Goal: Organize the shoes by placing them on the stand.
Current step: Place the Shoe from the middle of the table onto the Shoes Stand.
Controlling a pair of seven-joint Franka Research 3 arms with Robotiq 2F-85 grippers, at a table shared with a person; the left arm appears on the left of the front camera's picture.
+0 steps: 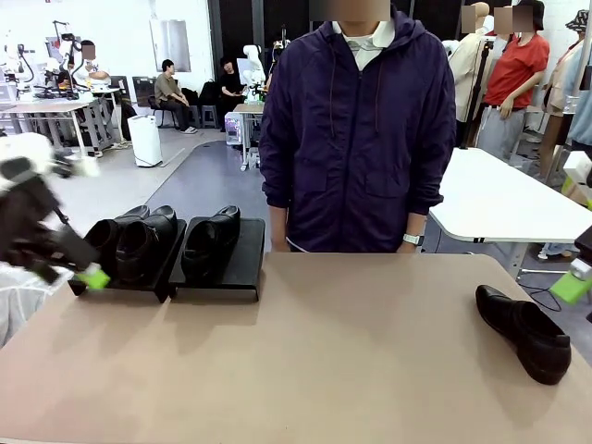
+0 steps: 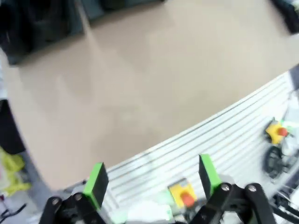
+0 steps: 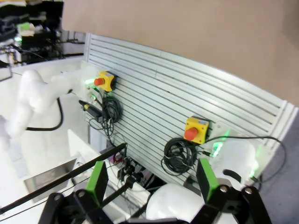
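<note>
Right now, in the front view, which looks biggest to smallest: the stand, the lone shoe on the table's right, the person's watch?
1. stand, clearly the widest.
2. lone shoe, though it lies nearer the camera, which enlarges it.
3. watch, tiny on the person's wrist.

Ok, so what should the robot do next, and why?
Probably move the right arm's open jaws down toward the lone shoe on the table, since it lies nearest them. The stand holds three shoes and has a free spot on its right panel.
</note>
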